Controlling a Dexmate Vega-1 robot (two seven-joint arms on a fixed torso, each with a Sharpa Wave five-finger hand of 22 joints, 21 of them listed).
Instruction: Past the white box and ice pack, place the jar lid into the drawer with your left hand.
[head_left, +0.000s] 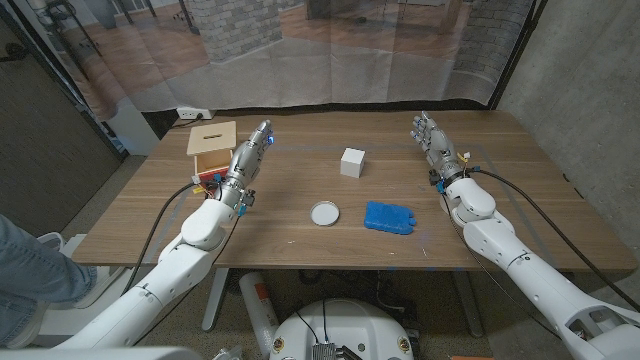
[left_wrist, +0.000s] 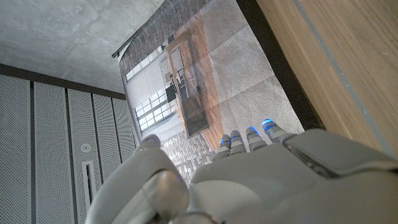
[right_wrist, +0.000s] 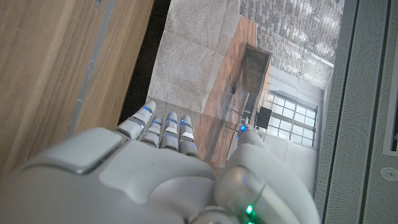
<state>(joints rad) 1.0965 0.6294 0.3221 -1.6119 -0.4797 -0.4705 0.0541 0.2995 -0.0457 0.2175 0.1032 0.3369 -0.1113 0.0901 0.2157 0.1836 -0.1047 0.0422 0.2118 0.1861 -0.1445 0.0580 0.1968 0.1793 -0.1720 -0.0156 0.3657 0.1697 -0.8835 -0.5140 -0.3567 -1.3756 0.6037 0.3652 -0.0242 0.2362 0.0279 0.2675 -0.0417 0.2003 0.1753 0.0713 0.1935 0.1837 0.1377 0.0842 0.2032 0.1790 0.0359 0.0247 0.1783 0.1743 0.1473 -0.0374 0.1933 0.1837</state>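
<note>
Left robot hand hangs over the left part of the surface, fingers stretched out toward the far edge & holding nothing; it's just beside the small wooden drawer box w/ a slotted top and red/colored bits at its front. Can't tell from here if the drawer itself is pulled open.

Jar lid, white & round, lies flat near the middle, well apart from that robot hand. White box stands farther back, a bit right of the lid; blue ice pack lies just beside the lid on its right. Right robot hand is up over the far right, fingers spread, empty, well apart from everything.

Risks, as I judge them:
- Lid is thin & flat on the surface, so fingertips likely slide over it or push it instead of lifting; a shove rightward knocks it into the ice pack.
- Reach from the drawer side crosses open wood, but overshoot could clip the white box.
- Carrying back, forearm or cables may bump the drawer box, shifting it.
- If the drawer is shut or barely open, lid lands on top or drops off the edge.
</note>
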